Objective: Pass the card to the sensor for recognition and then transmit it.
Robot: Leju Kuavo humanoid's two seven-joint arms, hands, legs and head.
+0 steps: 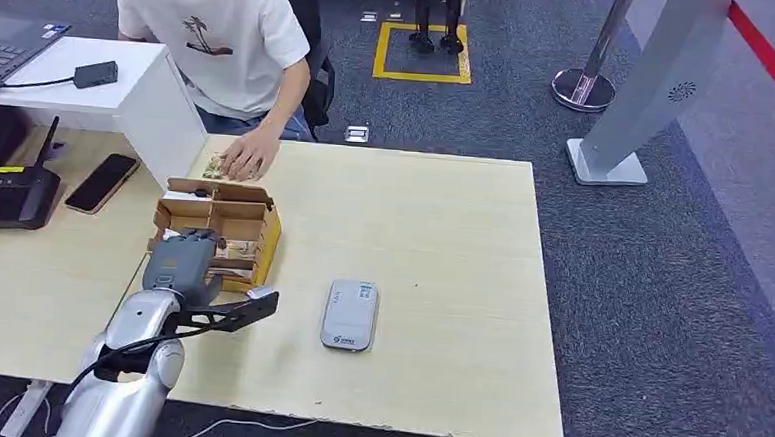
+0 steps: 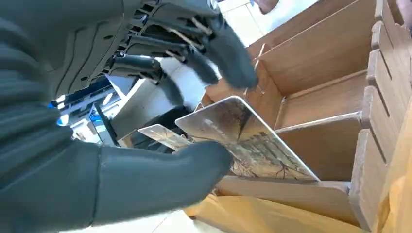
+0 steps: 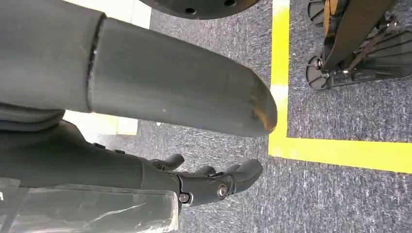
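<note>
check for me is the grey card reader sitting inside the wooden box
No, the grey card reader lies flat on the bare table, apart from the wooden box where the left hand is reaching.

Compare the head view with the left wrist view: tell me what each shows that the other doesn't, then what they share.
Head view alone: the grey sensor lying on the table, a phone, a seated person with a hand on the tabletop, and the carpeted floor. Left wrist view alone: the card standing in a compartment, the thumb against its face, the fingers spread above it. Both: the left hand at the wooden card box.
</note>
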